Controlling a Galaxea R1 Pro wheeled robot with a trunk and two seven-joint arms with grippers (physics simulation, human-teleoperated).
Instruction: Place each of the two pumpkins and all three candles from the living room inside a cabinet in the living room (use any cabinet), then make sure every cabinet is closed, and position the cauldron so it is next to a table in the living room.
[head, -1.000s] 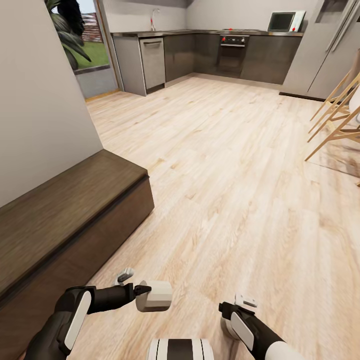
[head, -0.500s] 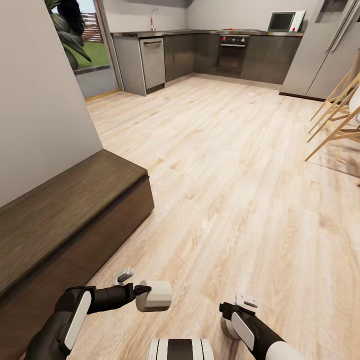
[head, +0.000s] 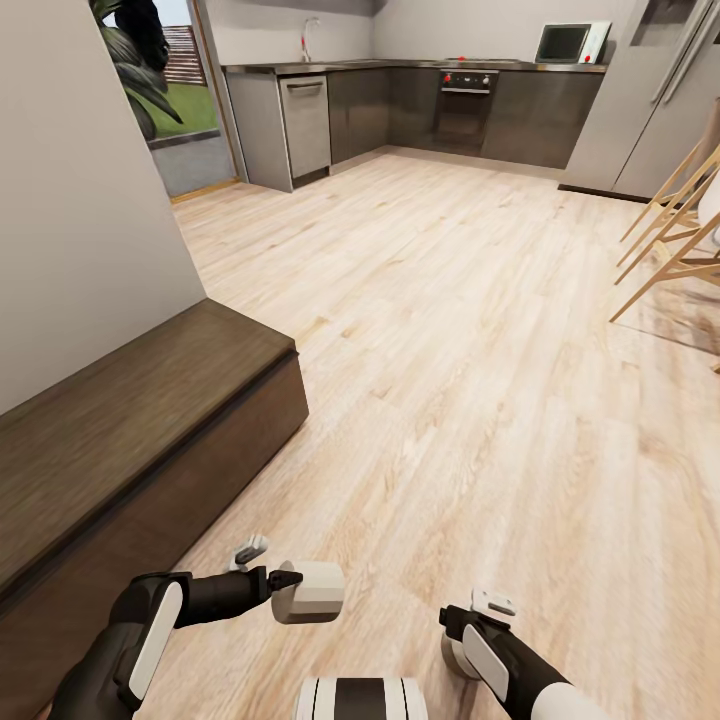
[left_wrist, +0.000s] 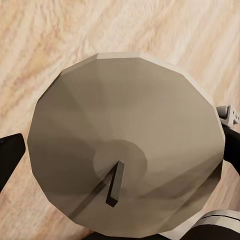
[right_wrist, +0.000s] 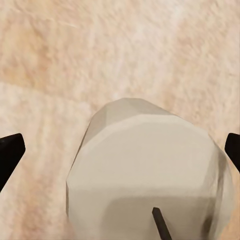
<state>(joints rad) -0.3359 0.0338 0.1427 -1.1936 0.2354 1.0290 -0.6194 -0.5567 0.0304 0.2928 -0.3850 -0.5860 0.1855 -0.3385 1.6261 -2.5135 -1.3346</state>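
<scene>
Left gripper (head: 290, 585) grips a stubby beige candle with dark wick (head: 308, 591), fingers closed on it, floor-side of the long low dark brown wooden cabinet (head: 130, 440). Right gripper (head: 462, 640) is half cut off; a second pale candle (right_wrist: 150, 180) sits between its fingers, contact hard to judge. Pale plank floor (head: 480, 350) runs beyond the cabinet to grey kitchen units (head: 400, 105).

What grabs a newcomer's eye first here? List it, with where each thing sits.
A pale stubby candle is held sideways in the left end effector, low over the wooden floor, its wick showing in the left wrist view. The right end effector holds a second candle. At the left, along the wall, runs the long dark brown cabinet with its fronts shut, and grey kitchen units line the far end of the room.
</scene>
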